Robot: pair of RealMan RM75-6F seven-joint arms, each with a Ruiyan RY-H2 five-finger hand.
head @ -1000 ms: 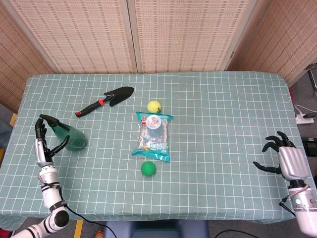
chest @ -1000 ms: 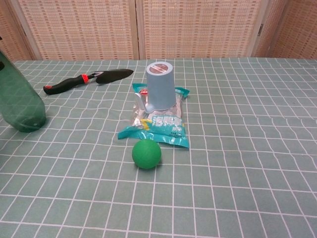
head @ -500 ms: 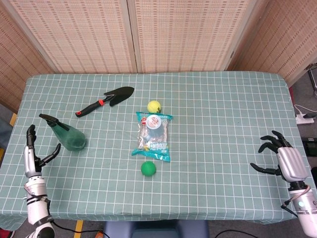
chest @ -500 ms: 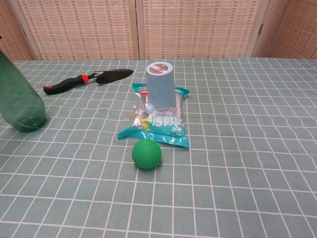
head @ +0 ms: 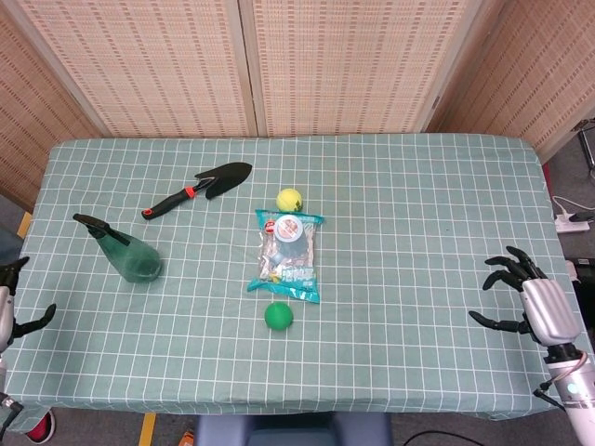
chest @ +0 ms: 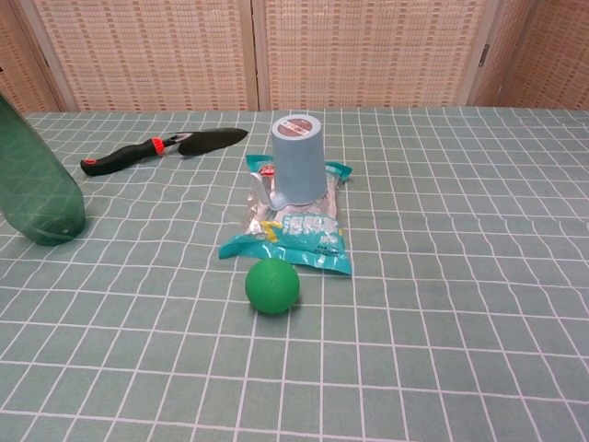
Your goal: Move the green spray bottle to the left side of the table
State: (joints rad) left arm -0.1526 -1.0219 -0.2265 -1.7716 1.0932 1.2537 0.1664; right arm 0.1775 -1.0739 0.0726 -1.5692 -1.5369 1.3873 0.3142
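The green spray bottle (head: 130, 255) stands upright on the left part of the table, its black nozzle pointing up-left; in the chest view its body (chest: 37, 193) is cut by the left edge. My left hand (head: 11, 302) shows at the far left edge of the head view, well clear of the bottle, fingers apart and empty. Over the table's right edge my right hand (head: 535, 302) hovers with fingers spread, holding nothing.
A black trowel with a red band (head: 198, 187) lies behind the bottle. At mid-table a snack bag (head: 288, 255) carries an upturned blue cup (chest: 298, 169), with a yellow ball (head: 289, 199) behind and a green ball (head: 278, 316) in front.
My left hand has let go of the bottle and drawn back down-left to the table's edge. The bottle stays standing. My right hand has drifted slightly higher.
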